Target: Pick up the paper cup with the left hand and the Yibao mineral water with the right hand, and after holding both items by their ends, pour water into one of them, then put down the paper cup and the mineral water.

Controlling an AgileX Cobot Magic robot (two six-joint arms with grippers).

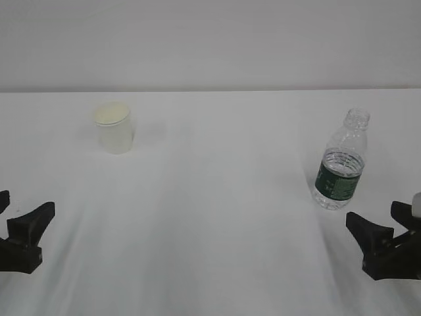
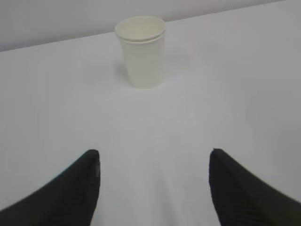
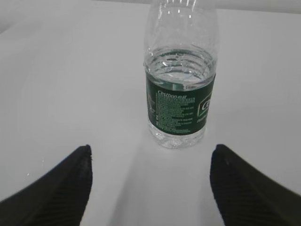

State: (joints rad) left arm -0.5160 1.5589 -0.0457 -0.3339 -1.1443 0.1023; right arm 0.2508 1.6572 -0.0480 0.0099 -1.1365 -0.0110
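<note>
The paper cup stands upright on the white table, far back on my left side, and it looks empty as far as I can see into it. The water bottle stands upright too, on my right side, uncapped, with water up to about the top of its green label. The two are well apart from each other.

Judging from that, nothing of the job is done yet: neither is lifted, nothing looks poured, and the whole run of grasping, pouring and setting down is still ahead.

My left gripper sits low at the near edge of the table, fingers spread wide, holding nothing and touching nothing; the cup lies ahead of it, a little left of the gap's middle, with bare table between. My right gripper is likewise spread wide and empty, with the bottle ahead, right of midway between the fingers but still apart from them.
</note>
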